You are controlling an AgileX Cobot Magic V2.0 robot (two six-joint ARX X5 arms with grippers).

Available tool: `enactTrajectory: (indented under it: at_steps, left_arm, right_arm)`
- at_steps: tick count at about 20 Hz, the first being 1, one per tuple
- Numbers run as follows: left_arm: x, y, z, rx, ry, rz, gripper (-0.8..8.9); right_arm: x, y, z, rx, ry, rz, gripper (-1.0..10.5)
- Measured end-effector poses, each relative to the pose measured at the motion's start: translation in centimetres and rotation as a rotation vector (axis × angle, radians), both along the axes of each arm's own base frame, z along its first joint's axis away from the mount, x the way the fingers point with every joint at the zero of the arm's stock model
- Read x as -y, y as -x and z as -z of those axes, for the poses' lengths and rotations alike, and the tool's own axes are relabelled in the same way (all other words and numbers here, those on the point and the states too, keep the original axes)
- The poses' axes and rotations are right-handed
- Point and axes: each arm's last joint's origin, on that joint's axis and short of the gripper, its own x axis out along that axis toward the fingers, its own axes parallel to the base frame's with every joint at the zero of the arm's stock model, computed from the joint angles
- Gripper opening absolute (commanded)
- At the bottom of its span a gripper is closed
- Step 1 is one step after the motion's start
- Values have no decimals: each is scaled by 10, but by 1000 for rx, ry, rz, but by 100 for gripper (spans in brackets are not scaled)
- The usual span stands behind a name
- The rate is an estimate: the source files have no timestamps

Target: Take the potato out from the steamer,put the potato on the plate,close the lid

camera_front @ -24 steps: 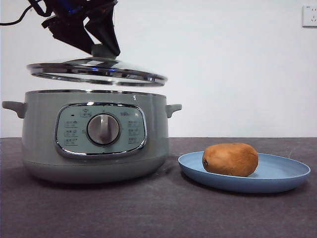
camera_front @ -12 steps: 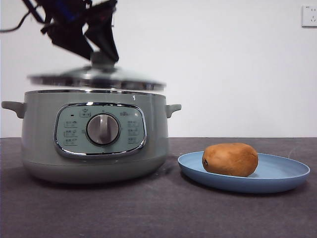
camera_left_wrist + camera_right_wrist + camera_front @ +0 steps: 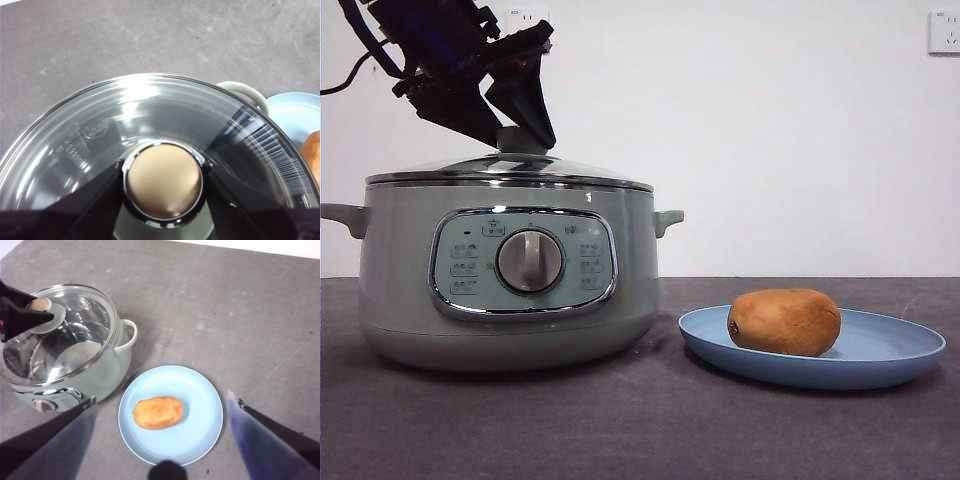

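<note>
Now: lid seated on steamer, left gripper on knob

Hidden or unclear first: the steamer [image 3: 510,270] inside is hard to read through the glass in the right wrist view, only reflections and a pale disc. In the left wrist view the lid [image 3: 150,130] is cut off at the frame edges and the potato [image 3: 312,150] shows only as an orange sliver at the edge. The left arm's upper part runs out of the front view at the top corner.

The left gripper [image 3: 163,182] sits over the lid, its two black jaws closed against the pale knob [image 3: 163,180], one on each side, touching it. In the front view the lid [image 3: 510,170] rests level on the steamer's chrome rim, no gap visible.

The right gripper [image 3: 160,440] hangs high above the table with jaws spread wide, holding nothing, roughly over the plate [image 3: 200,395]. The potato [image 3: 158,412] lies on its side on the plate, a bit off centre toward the steamer, well below this gripper.

The plate [image 3: 890,355] sits just beside the steamer, not touching. Bare grey table [image 3: 640,430] lies in front of both and, in the right wrist view, wide beyond the plate. A wall socket [image 3: 944,32] is at the top corner
</note>
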Motion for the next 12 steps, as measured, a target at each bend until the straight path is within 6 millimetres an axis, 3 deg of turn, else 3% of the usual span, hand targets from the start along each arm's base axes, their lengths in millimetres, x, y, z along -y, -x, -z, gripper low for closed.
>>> enactTrajectory:
  at_steps: [1,7,12]
  left_arm:
    - [0,0,0,0,0,0,386]
    - [0,0,-7,1,-5,4,391]
    - [-2,4,-66,2,-11,8,391]
  right_arm:
    - [0,0,0,0,0,0,437]
    - [0,0,0,0,0,0,437]
    - [0,0,0,4,-4,-3,437]
